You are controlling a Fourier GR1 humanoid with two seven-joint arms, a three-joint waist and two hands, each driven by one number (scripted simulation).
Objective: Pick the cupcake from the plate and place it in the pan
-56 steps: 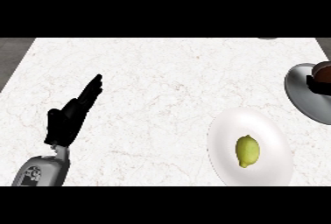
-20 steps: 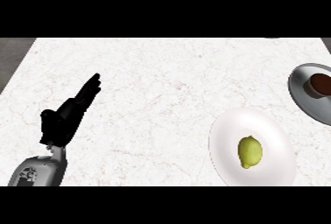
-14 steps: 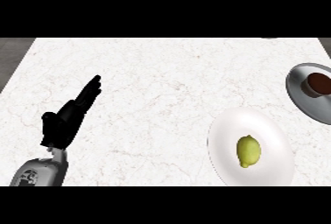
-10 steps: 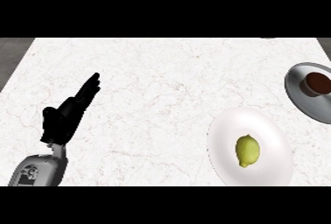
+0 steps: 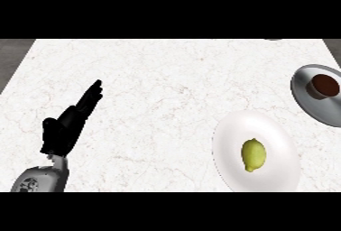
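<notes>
view: shifts slightly between the earlier pictures and now, everything drifts a little together
pan [image 5: 320,97]: sat cut off at the right edge 2.8 s ago, now a bit further in from that edge, more of its grey rim showing
cupcake [image 5: 325,84]: dark top more fully visible in the pan now than 2.8 s ago
plate [image 5: 255,158]: tiny sideways wobble in the view, white rim a touch left of where it was 1.0 s ago
lemon [image 5: 253,154]: moves only with the plate
left robot hand [image 5: 66,126]: tiny wobble near the surface's left edge, fingers straight as before
</notes>
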